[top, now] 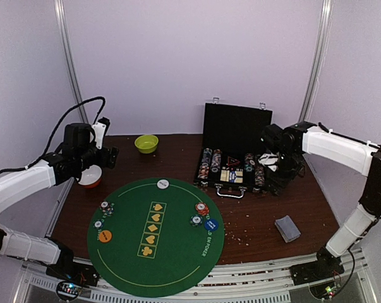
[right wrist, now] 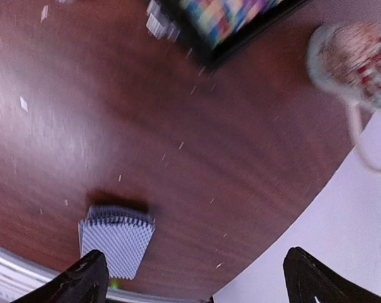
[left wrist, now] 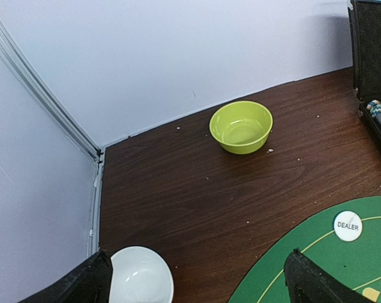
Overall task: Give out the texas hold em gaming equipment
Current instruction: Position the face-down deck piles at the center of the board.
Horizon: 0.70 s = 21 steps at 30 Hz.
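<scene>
Taking the round green mat (top: 155, 271) as a clock face seen from above, with 6 o'clock at the arm bases: a column of yellow suit marks (top: 152, 228) runs up its middle. The orange button (top: 105, 236) lies at 9 o'clock just inside the rim, and the blue button (top: 210, 224) sits at about 3 o'clock. Off the mat, further out at 3 o'clock, the deck of cards (top: 287, 228) lies face down on the brown table (top: 260, 214). Two small chip piles (top: 106, 206) rest near 10 o'clock, two more chip piles (top: 201, 208) near 2 o'clock beside the blue button. The white dealer button (top: 163, 184) is at 12 o'clock on the rim.

Beyond the mat at 10 o'clock stands a white bowl (top: 89, 177). The left gripper (left wrist: 196, 287) hangs above it, jaws spread wide, nothing between them. At 1 o'clock the open black case (top: 235, 126) holds rows of chips (top: 209, 163). The right gripper (right wrist: 196, 284) hangs by its right end, jaws likewise wide apart and empty, with a patterned mug (right wrist: 357, 57) close by. Farthest back, at 12 o'clock, sits the lime-green bowl (top: 146, 144)
</scene>
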Each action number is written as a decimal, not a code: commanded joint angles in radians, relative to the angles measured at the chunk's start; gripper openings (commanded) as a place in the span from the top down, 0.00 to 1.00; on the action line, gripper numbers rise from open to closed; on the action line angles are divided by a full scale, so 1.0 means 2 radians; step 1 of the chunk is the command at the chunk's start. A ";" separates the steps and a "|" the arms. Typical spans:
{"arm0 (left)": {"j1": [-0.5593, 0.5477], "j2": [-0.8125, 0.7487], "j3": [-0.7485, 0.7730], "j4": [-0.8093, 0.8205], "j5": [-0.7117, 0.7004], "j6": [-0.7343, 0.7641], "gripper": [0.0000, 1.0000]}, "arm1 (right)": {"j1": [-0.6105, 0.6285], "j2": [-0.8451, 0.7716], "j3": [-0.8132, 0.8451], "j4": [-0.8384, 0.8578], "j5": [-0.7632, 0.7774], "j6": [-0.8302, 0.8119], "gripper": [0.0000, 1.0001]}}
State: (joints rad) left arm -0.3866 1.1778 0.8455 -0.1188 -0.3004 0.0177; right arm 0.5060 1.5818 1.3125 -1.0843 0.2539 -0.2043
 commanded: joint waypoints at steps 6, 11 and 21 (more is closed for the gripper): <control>0.003 0.004 -0.007 0.026 0.001 0.011 0.02 | 0.004 -0.062 -0.154 -0.049 -0.128 -0.022 0.00; 0.003 0.004 -0.005 0.022 0.004 0.010 0.02 | 0.003 -0.073 -0.193 -0.057 -0.137 -0.028 0.00; 0.003 -0.001 -0.013 0.028 -0.002 0.015 0.02 | -0.004 -0.027 -0.193 -0.031 -0.135 -0.022 0.00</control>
State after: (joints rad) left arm -0.3870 1.1839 0.8356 -0.1127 -0.3000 0.0330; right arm 0.5076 1.4776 0.8982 -1.1606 0.0044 -0.2554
